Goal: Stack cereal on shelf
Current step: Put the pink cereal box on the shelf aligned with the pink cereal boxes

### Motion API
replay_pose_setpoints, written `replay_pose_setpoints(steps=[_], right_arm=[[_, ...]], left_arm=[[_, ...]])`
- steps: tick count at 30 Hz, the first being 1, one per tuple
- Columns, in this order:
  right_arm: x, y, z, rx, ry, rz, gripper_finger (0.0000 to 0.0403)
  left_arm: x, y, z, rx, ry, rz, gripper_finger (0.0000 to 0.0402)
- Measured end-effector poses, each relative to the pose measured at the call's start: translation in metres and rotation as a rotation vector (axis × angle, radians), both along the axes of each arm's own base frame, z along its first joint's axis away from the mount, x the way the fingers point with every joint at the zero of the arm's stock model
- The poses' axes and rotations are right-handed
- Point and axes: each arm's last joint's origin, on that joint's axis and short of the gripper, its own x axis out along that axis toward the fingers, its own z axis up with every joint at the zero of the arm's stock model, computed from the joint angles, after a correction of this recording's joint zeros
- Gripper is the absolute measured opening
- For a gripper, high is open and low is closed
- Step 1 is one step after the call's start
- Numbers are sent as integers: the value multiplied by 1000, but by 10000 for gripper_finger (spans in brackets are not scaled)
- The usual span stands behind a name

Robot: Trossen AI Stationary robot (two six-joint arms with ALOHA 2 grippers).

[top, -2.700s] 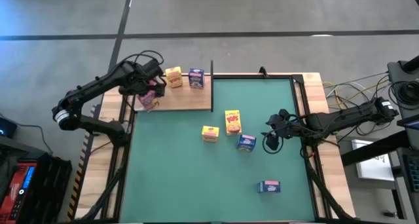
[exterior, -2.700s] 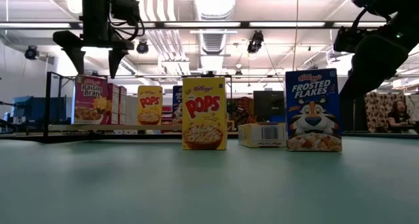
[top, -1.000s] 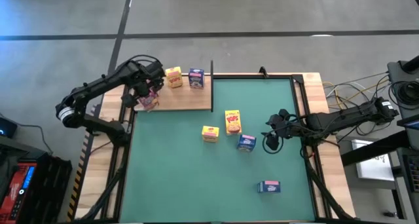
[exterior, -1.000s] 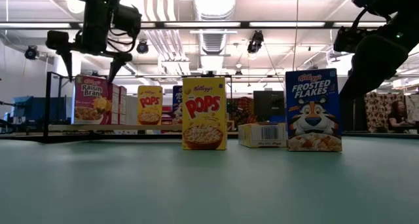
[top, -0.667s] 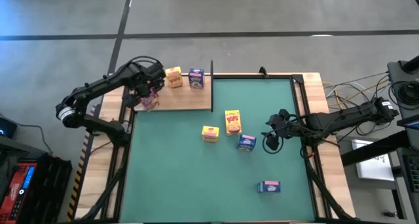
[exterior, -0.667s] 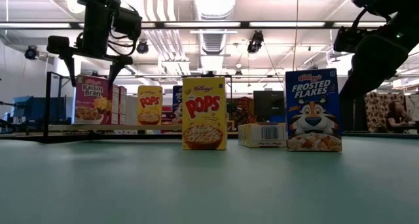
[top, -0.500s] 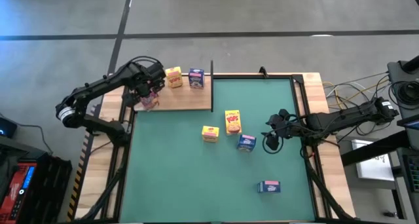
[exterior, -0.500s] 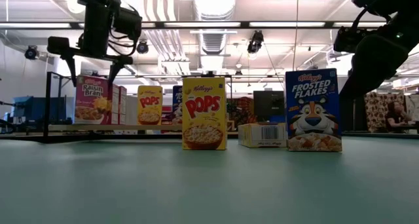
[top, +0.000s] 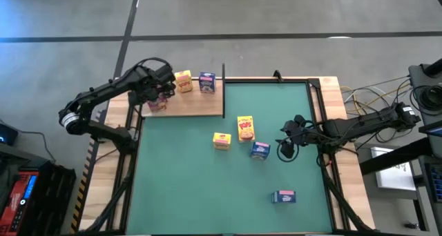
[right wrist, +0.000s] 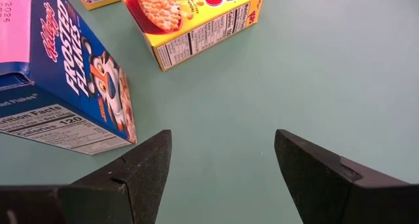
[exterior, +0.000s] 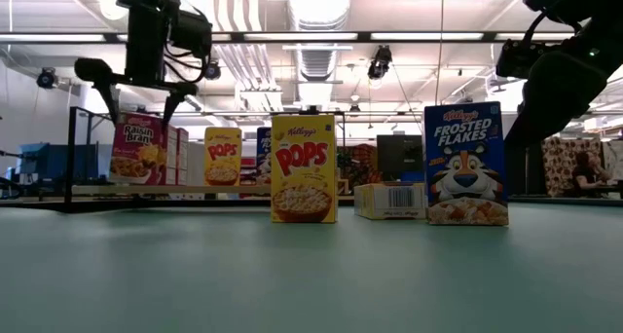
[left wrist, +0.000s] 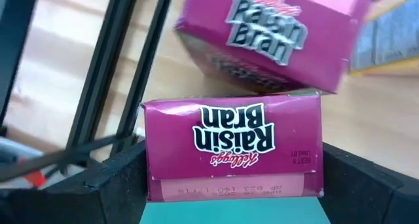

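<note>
The left hand point(exterior: 137, 88) was gripping a Raisin Bran box point(left wrist: 233, 149) at the shelf point(top: 197, 106), shifted slightly sideways since earlier. Right hand point(right wrist: 219, 175) spread, idle.

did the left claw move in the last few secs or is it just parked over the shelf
Yes. In the low view the left claw has moved down slightly at the shelf, gripping a Raisin Bran box.
</note>
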Motion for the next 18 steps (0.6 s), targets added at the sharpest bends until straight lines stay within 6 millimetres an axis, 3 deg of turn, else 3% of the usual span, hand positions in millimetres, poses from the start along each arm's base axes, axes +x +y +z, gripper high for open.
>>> replay_pose_setpoints(steps=[10, 18], right_arm=[[0, 0, 0, 0, 0, 0, 260], [0, 0, 0, 0, 0, 0, 260]], left_arm=[[2, 1, 0, -26, 35, -184, 343], [0, -1, -6, -57, 63, -237, 343]])
